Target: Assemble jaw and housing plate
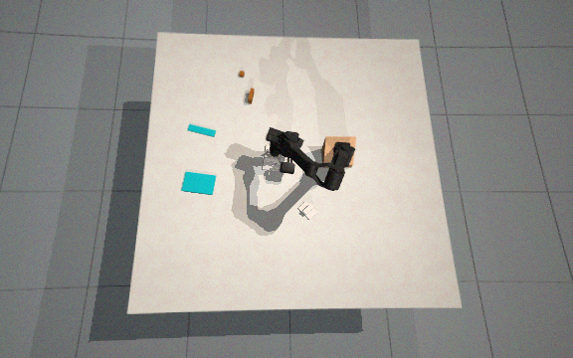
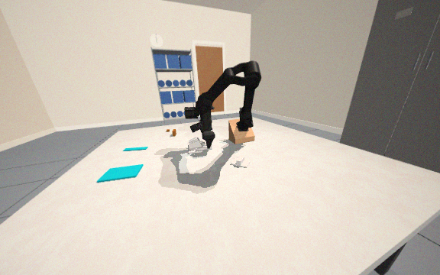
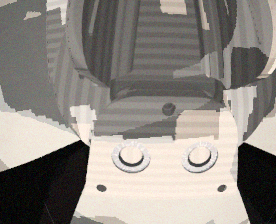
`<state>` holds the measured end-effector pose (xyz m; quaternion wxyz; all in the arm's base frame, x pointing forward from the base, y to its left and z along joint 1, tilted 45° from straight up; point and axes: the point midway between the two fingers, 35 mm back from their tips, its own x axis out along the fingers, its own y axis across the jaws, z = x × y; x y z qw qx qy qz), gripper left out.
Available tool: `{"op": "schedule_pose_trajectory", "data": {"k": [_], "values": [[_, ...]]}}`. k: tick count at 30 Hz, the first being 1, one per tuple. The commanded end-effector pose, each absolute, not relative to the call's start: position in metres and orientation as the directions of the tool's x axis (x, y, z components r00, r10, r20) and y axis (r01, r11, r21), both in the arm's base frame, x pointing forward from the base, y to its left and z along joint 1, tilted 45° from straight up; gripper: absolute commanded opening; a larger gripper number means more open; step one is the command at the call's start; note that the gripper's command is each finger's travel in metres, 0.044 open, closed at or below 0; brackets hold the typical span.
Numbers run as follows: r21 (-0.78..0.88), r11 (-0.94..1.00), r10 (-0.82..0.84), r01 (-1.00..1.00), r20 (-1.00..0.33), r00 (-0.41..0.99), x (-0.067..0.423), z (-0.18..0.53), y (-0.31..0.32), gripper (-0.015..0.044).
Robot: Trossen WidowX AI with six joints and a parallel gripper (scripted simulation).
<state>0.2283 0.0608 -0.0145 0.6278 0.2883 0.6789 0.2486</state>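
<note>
Viewed from above and taken left to right: a flat cyan rectangle (image 1: 199, 183) (image 2: 121, 173) lies near the left edge of my table (image 1: 366, 259) (image 2: 220, 218), and a narrower cyan strip (image 1: 202, 130) (image 2: 135, 148) lies apart from it, toward the top. Next, a small orange cube (image 1: 242, 74) (image 2: 168, 131), with a taller orange block (image 1: 251, 95) (image 2: 174, 132) near it. Then my own gripper (image 1: 282, 166) (image 2: 209, 146) (image 3: 162, 147), low over the table, clamped on the pale housing plate (image 3: 164, 177). At the wrist, one black finger (image 3: 41, 180) bears on the plate's left side, the other (image 3: 261, 180) on its right. Two round stubs show in the plate, the left stub (image 3: 131, 154) and the right stub (image 3: 199, 154), each ringed by a light collar; two small dark holes sit below them, another above. Beyond the plate stretches a grey, striped, grooved body (image 3: 169, 50), heavily shadowed. Tooth mesh and a fully level seat: cannot tell from here. Further right, a small white part (image 1: 307, 210) (image 2: 240, 163) sits on the table, well apart from my grip. Last, at far right, the tan block (image 1: 330, 141) (image 2: 234, 131) under my arm (image 1: 306, 161) (image 2: 218, 88).
</note>
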Motion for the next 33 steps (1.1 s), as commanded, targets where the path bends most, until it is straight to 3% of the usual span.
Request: {"op": "schedule_pose_trajectory", "data": {"k": [1,6,10,24,33], "values": [[0.700,0.709,0.704,0.084,-0.708,-0.048,0.227,-0.015,0.061,0.0351],[0.700,0.709,0.704,0.084,-0.708,-0.048,0.227,-0.015,0.061,0.0351],[0.700,0.710,0.704,0.079,-0.709,-0.045,0.228,-0.014,0.061,0.0440],[0.699,0.710,0.703,0.080,-0.709,-0.045,0.229,-0.013,0.059,0.0440],[0.698,0.712,0.702,0.085,-0.710,-0.049,0.231,0.039,0.007,0.0440]]}}
